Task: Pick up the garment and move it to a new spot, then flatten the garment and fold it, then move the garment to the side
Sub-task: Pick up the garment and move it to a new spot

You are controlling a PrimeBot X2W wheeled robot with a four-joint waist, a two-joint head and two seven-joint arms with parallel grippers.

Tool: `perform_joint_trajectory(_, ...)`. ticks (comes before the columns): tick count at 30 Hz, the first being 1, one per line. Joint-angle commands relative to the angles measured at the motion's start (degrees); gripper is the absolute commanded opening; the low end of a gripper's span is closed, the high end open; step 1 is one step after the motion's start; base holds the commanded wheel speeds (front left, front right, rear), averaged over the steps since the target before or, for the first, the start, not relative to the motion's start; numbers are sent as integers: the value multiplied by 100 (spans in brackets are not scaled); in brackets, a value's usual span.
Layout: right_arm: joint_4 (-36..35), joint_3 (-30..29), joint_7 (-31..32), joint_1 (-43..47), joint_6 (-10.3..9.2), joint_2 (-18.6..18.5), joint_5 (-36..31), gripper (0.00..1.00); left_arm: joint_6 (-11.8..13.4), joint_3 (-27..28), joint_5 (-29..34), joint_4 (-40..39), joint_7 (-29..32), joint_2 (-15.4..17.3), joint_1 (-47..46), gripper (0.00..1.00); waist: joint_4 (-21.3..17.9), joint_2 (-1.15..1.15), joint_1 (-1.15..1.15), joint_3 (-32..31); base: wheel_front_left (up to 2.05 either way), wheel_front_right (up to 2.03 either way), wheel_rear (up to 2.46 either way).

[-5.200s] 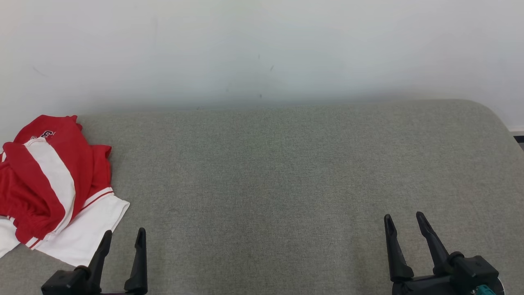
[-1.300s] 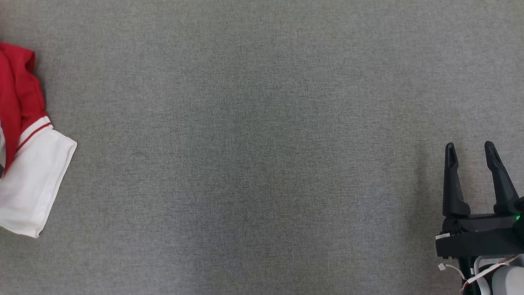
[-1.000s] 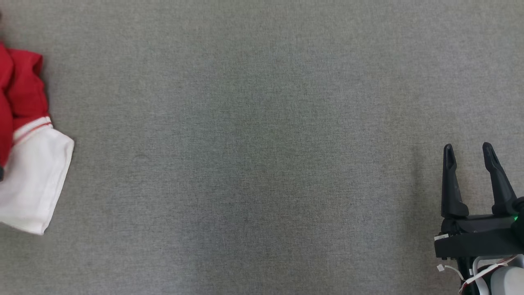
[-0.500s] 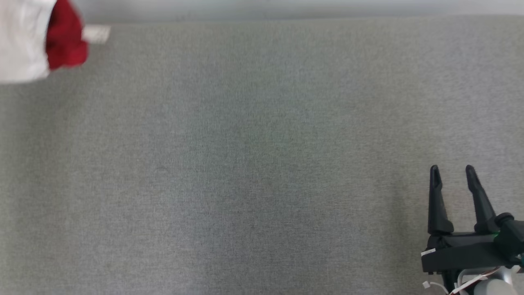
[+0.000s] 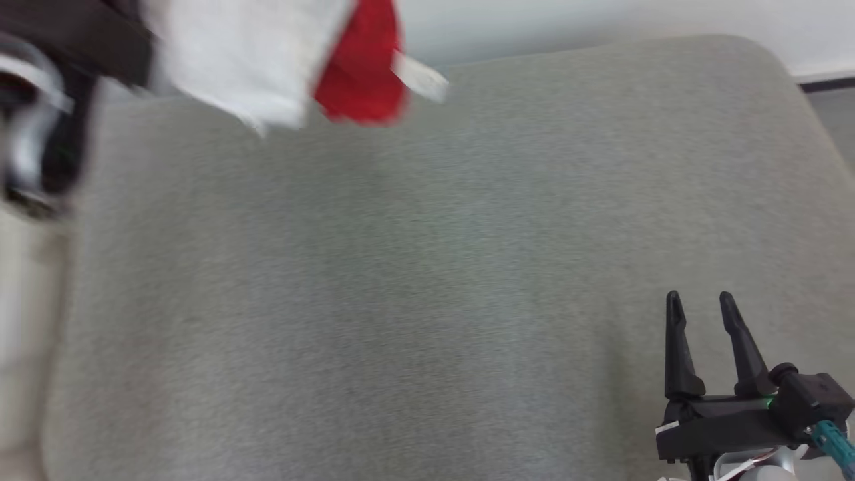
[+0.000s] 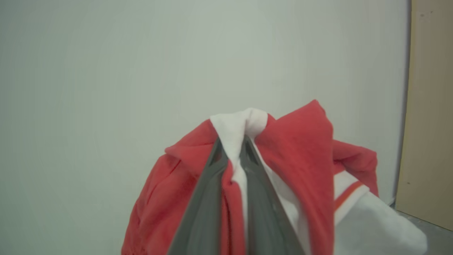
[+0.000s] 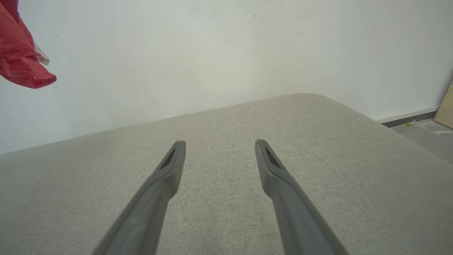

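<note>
So right now the red and white jersey-type garment (image 6: 300,152) is completely off the big grey fabric-covered pad (image 5: 401,267), hanging in the air above the pad's far-left part, with the pale wall (image 7: 212,53) behind it. The left gripper (image 6: 231,143) has its two long dark fingers pinched nearly together on a bunched fold of it, white cloth squeezed between the tips and red cloth spilling down either side, so that's a solid one-point grab and the rest just dangles in a lump. The head view is pretty smeared up there, so I can't tell exactly how the shirt hangs, only that a white panel and a red flap trail over the pad's far edge. The right gripper (image 5: 699,298) sits low over the pad's near-right corner, fingers spread wide with nothing between them, well apart from the cloth. Progress-wise I'd say the pickup part is done and we're somewhere in the carry to a new spot, since nothing is set down yet. All the real work is left: laying it on the pad, flattening that crumpled bundle, folding it, then shifting it to the side. My guess is the idle right gripper gets busy once spreading starts.
</note>
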Motion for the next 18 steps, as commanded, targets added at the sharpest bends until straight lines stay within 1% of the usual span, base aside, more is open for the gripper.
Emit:
perform_joint_trajectory(1, 33, 26, -43, 33, -12, 15, 48, 100, 84, -80, 7, -143, 24, -81, 296, 0, -480, 0, 1, -94, 0, 0, 0)
perform_joint_trajectory(5, 111, 102, -71, 36, -12, 19, 124, 100, 232, -308, -128, -335, -69, -443, 1016, 0, -692, 0, 1, -84, 0, 0, 0)
perform_joint_trajectory(7, 125, 152, -82, 10, -12, 21, 149, 100, 280, -418, -174, -274, -131, -564, 1394, 0, -765, 0, 1, -71, 0, 0, 0)
perform_joint_trajectory(9, 133, 181, -78, -9, -12, 21, 166, 100, 299, -462, -192, -231, -196, -625, 1569, 0, -797, 0, 1, -67, 0, 0, 0)
perform_joint_trajectory(14, 144, 260, -87, -72, -12, 21, 153, 100, 343, -794, -234, 221, -505, -952, 2503, 0, -877, 0, 1, -39, 0, 0, 0)
perform_joint_trajectory(16, 164, 324, -88, -95, -12, 21, 154, 100, 277, -946, -259, 508, -587, -1035, 2818, 0, -887, 0, 1, -24, 0, 0, 0)
perform_joint_trajectory(17, 174, 350, -86, -104, -12, 21, 152, 100, 241, -1019, -261, 637, -644, -1089, 2931, 26, -882, 0, 1, -22, 0, 0, 0)
perform_joint_trajectory(18, 184, 376, -87, -105, -12, 21, 149, 100, 218, -1101, -197, 784, -697, -1103, 3009, 41, -869, 0, 1, -31, 0, 0, 0)
